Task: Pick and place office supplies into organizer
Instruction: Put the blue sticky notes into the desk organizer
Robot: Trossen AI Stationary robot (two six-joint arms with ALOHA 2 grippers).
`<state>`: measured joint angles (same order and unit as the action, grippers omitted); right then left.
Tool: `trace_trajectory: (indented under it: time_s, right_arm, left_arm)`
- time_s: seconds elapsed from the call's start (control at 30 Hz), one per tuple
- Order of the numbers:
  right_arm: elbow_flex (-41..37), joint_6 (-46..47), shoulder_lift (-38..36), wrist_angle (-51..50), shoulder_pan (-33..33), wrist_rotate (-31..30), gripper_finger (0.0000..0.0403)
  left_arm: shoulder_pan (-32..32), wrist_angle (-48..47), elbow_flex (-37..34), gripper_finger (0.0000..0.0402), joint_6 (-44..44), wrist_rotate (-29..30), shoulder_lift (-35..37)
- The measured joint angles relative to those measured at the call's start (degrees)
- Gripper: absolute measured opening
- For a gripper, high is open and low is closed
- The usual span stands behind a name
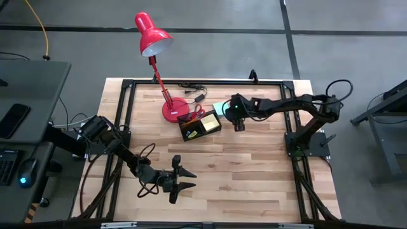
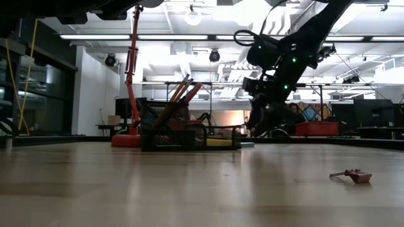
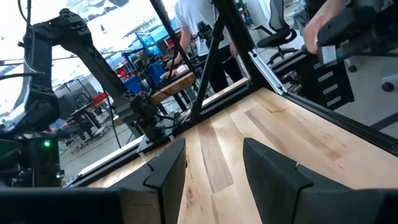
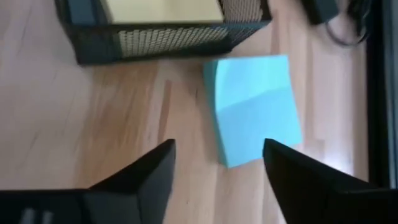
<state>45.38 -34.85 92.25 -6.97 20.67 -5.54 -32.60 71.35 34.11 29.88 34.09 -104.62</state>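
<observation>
Right tool [image 4: 217, 155] hangs just beside the organizer [image 1: 200, 125], on the side away from the lamp [image 1: 154, 36], its jaws standing open and empty over the teal pad [image 4: 255, 106]. The pad lies flat on the bench [image 1: 254, 172], just outside the organizer's mesh wall and apart from it. The yellow pad [image 4: 163, 11] already sits in the near compartment; pencils [image 2: 180, 91] stand slanted in the other, beside the scissors [image 1: 195, 114]. Left tool [image 1: 180, 179] waits well away from the organizer, near the bench's front edge, jaws open, holding nothing. Step in hand, as judged: pick-up of the teal pad. The next move calls for a descent with the open jaws straddling the pad's two opposite edges, then closure, lift, and transfer over the wall.
</observation>
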Motion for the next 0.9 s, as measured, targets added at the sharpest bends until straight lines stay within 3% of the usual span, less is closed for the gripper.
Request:
trace_trajectory:
  time_s: [0.17,0.43,0.77,0.9]
  right_arm:
    - [-1.99,-1.31,0.02,8.60,0.54,1.94,0.0255]
    - [-2.05,-0.09,4.57,10.95,1.19,2.20,0.0246]
    - [-1.82,-4.30,9.10,16.51,2.33,-2.68,0.0245]
    - [-0.88,-4.02,9.32,13.93,3.81,-0.93,0.0245]
  left_arm:
    - [0.00,0.02,0.00,0.0152,1.21,0.00,0.00]
    - [0.00,0.35,0.00,0.0152,1.36,0.00,0.00]
    - [0.00,0.40,0.00,0.0152,1.36,-0.07,0.00]
    - [0.00,0.42,0.00,0.0152,1.35,-0.14,0.00]
